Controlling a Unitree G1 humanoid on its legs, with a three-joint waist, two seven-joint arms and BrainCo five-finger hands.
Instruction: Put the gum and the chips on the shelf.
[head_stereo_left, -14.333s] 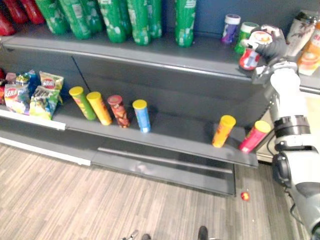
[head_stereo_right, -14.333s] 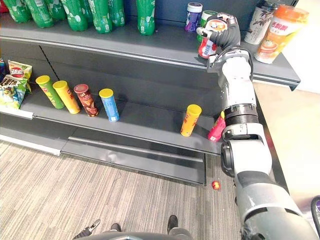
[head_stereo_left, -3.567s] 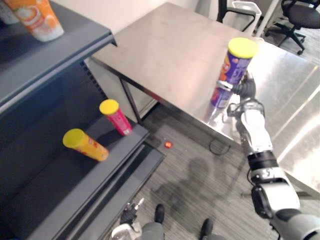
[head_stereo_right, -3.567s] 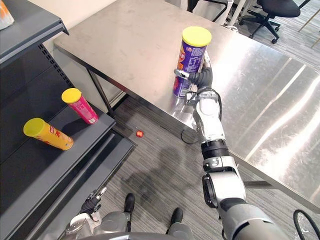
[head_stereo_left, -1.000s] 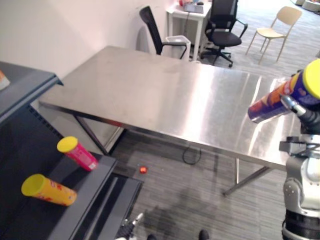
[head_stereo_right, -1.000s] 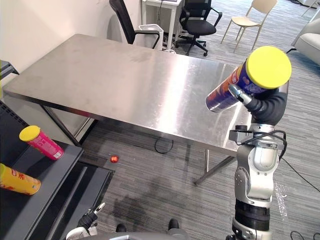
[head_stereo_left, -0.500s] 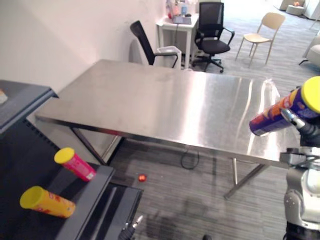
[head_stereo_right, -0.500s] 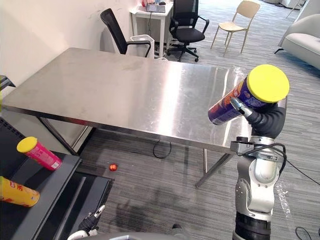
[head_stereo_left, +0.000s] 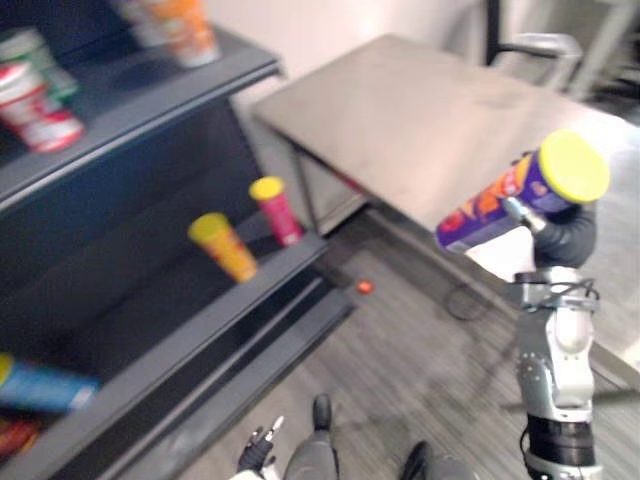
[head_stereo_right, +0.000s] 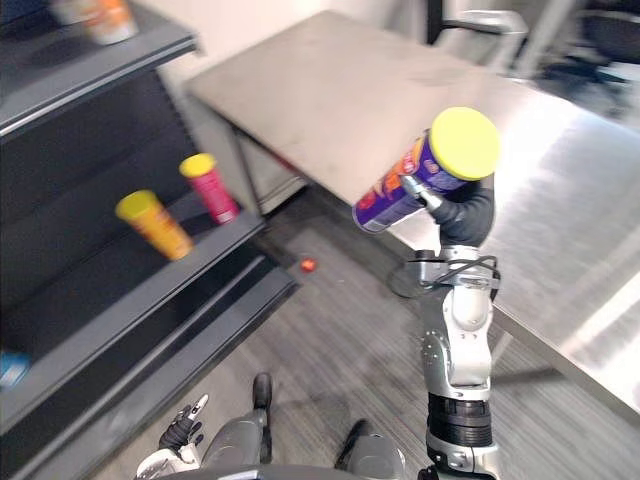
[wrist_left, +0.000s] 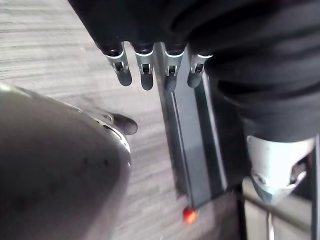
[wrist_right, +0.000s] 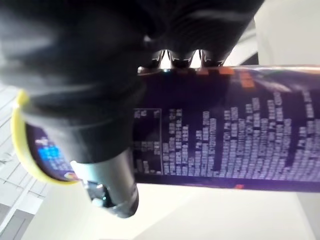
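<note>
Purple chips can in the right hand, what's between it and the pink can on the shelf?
In the right eye view, the steel table's near edge and leg are between the purple chips can and the pink can, with floor and a small red ball below.

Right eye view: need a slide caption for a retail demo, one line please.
Right robot hand grips a tilted purple chip can with yellow lid; dark metal shelf left, steel table behind.

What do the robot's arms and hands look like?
The right arm is a chunky silver-grey tube with rounded joints and a black ring low down. The right hand wears a dark ribbed cover, like a glove. The left hand has the same dark cover, and its fingers are silver with dark rounded tips.
</note>
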